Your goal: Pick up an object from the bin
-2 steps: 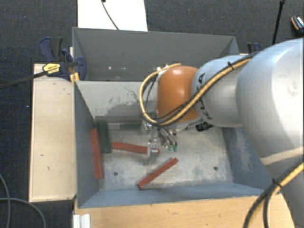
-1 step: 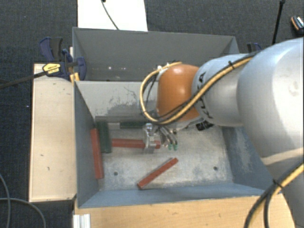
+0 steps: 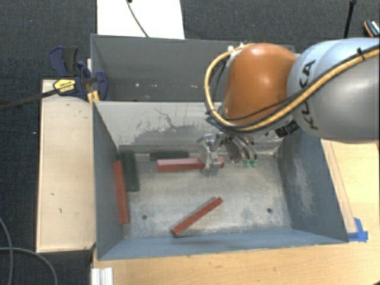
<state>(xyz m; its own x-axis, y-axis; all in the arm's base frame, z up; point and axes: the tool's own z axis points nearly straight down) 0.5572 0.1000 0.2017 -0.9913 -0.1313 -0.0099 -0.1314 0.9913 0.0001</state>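
Grey bin (image 3: 297,189) floor carrying five bars. Left red bar (image 3: 121,192) lying along left wall, left green bar (image 3: 130,171) lying beside it. Back dark bar (image 3: 168,156) and middle red bar (image 3: 181,165) lying side by side. Diagonal red bar (image 3: 197,216) lying near front.

Right end of the rear red bar (image 3: 178,165) behind wrist hardware (image 3: 233,150); arm (image 3: 344,94) cut off at right.

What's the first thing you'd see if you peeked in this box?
The big orange cover on the robot arm jumps out first, hanging over the back right of the grey bin. Just below it, the gripper is at the right end of a red stick lying along the back. A second red stick lies slanted near the front.
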